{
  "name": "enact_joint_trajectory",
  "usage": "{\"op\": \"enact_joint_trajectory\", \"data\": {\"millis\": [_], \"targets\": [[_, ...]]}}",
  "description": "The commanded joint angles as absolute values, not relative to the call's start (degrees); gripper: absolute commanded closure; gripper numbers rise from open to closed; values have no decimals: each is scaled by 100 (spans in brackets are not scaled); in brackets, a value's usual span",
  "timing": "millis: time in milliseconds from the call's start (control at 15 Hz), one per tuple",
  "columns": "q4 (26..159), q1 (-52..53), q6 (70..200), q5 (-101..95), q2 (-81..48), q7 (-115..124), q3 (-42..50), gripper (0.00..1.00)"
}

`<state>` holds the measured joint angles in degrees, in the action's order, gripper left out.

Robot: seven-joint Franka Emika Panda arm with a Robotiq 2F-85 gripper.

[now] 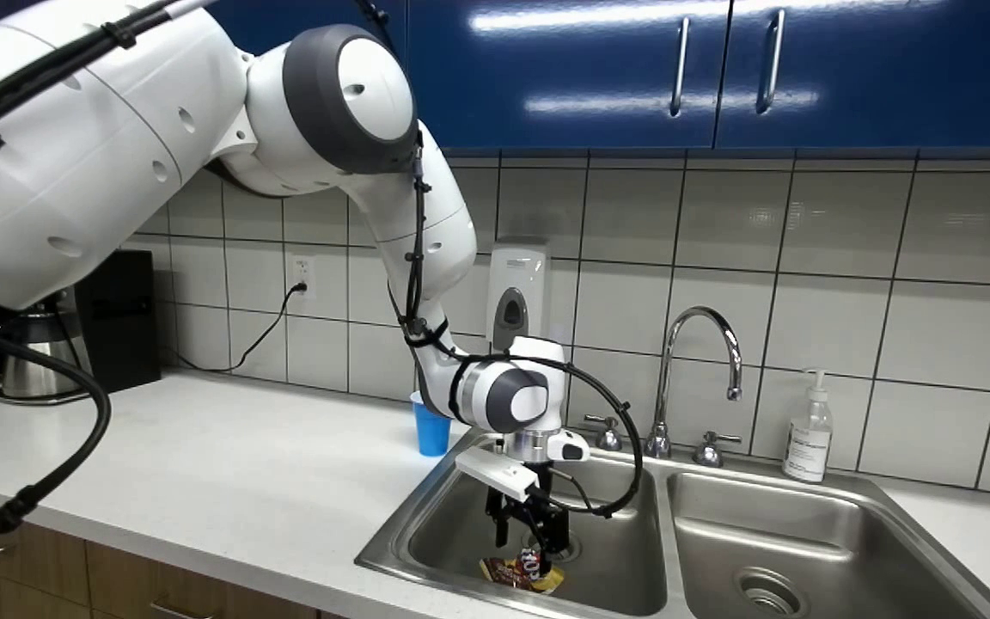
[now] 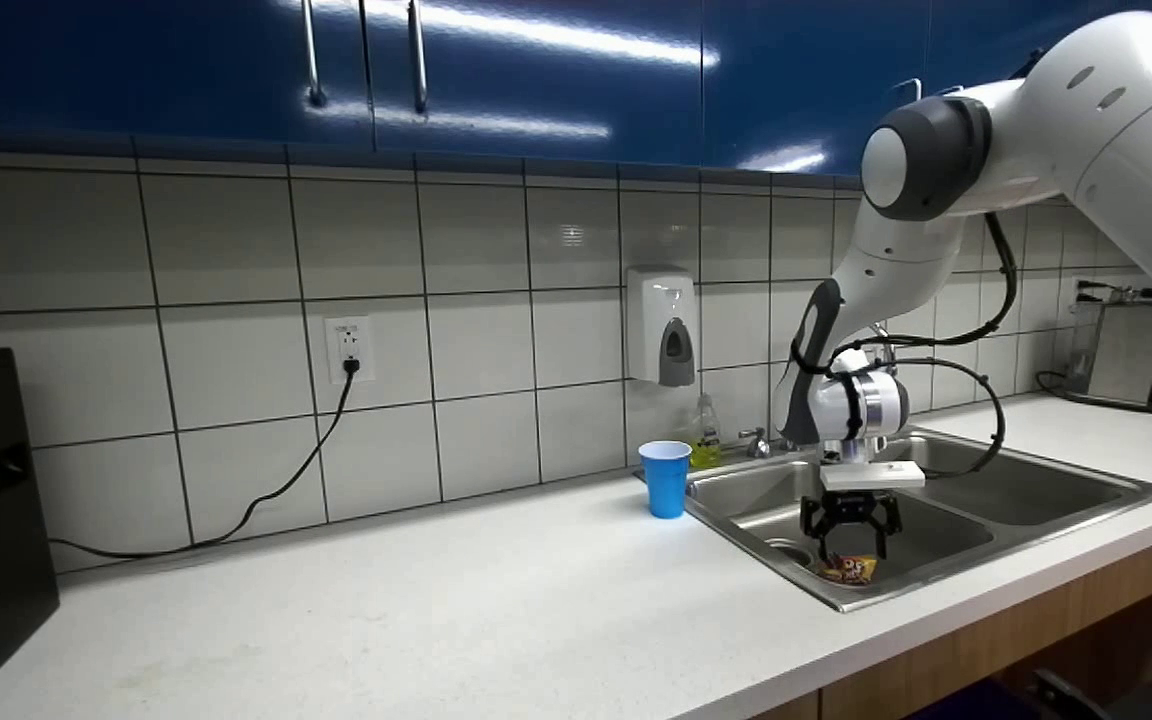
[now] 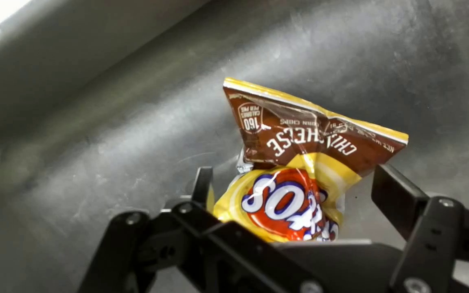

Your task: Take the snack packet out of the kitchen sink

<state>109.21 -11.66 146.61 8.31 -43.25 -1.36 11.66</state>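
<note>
The snack packet (image 3: 320, 162) is crinkled, yellow, red and dark brown. It lies on the floor of one basin of the steel kitchen sink (image 1: 674, 550), near the basin's front wall and the drain. It also shows in an exterior view (image 2: 854, 570). My gripper (image 3: 299, 187) points down into that basin, open, with one finger on each side of the packet's yellow-red part. The left finger is close to the packet's edge; a gap shows at the right finger. The packet's lower end is hidden behind the gripper. The gripper also shows in both exterior views (image 1: 524, 552) (image 2: 853, 550).
A blue cup (image 1: 432, 428) stands on the counter (image 1: 229, 464) beside the sink's corner. A curved chrome faucet (image 1: 671, 370) with handles (image 1: 708, 449) rises behind the basins. A pump bottle (image 1: 808, 434) stands at the sink's back edge. The basin walls surround the gripper.
</note>
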Motion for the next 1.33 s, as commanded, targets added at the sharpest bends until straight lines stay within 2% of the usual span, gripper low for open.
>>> {"op": "enact_joint_trajectory", "data": {"millis": [0, 200, 333, 600, 933, 1267], "targets": [[10749, -1126, 14746, 637, -4489, 158, 1141, 0], [10708, -1088, 14777, 627, -4560, 208, 1147, 0], [10675, -1072, 14795, 616, -4603, 231, 1151, 26], [10639, -1046, 14816, 597, -4648, 262, 1158, 60], [10600, -1021, 14814, 571, -4670, 295, 1167, 98], [10564, -1028, 14828, 541, -4691, 330, 1165, 100]]}}
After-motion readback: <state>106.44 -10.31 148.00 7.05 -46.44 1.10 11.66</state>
